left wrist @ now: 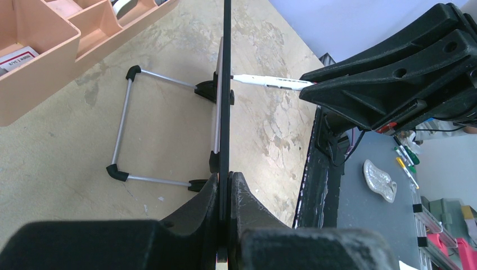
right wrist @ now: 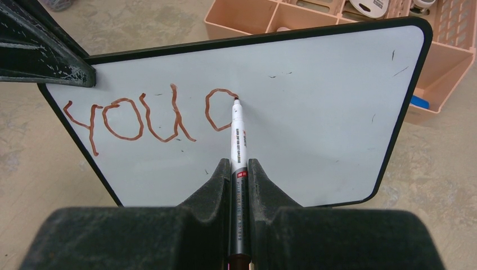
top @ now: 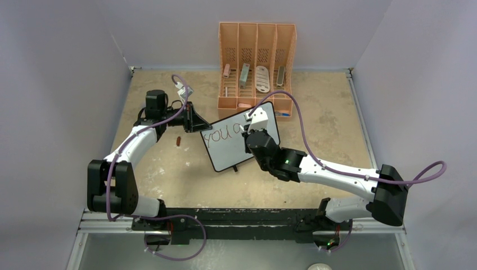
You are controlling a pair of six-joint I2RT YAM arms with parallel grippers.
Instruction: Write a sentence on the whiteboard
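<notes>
The whiteboard (top: 232, 147) stands tilted on the table in front of the orange organizer. My left gripper (top: 197, 124) is shut on its left edge; in the left wrist view the jaws (left wrist: 226, 176) pinch the black frame (left wrist: 226, 84), seen edge-on. My right gripper (right wrist: 238, 163) is shut on a white and grey marker (right wrist: 237, 135) whose tip touches the board (right wrist: 315, 112). The sentence (right wrist: 152, 115) reads "you" in red-brown, followed by an unfinished round letter at the marker tip. The same marker (left wrist: 270, 82) shows from the side, meeting the board.
The orange organizer (top: 256, 62) with several items in its slots stands just behind the board. A small red-brown cap (top: 178, 140) lies on the table left of the board. The board's wire stand (left wrist: 126, 129) rests behind it.
</notes>
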